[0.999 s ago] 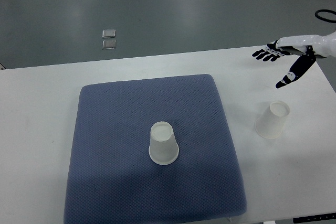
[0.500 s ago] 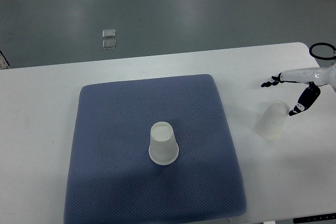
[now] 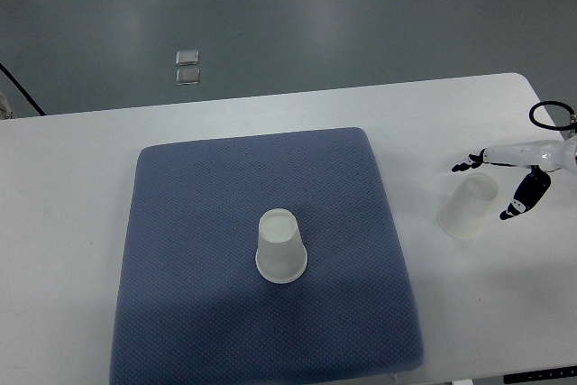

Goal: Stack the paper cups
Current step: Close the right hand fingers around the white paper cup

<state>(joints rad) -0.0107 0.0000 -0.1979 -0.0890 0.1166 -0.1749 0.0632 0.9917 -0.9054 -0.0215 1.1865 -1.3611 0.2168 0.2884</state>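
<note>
Top view: my right hand (image 3: pixel 507 178) is spread around the table cup (image 3: pixel 468 206), gripping nothing. Closing off-centre could crush or tip it, well apart from the pad cup (image 3: pixel 280 246).

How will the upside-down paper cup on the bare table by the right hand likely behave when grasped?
The paper cup looks thin-walled, so it probably dents under a firm squeeze. It appears empty and light, likely sliding on the smooth table if nudged. The right hand, fingers spread around it, could tip it by pushing near the top.
</note>
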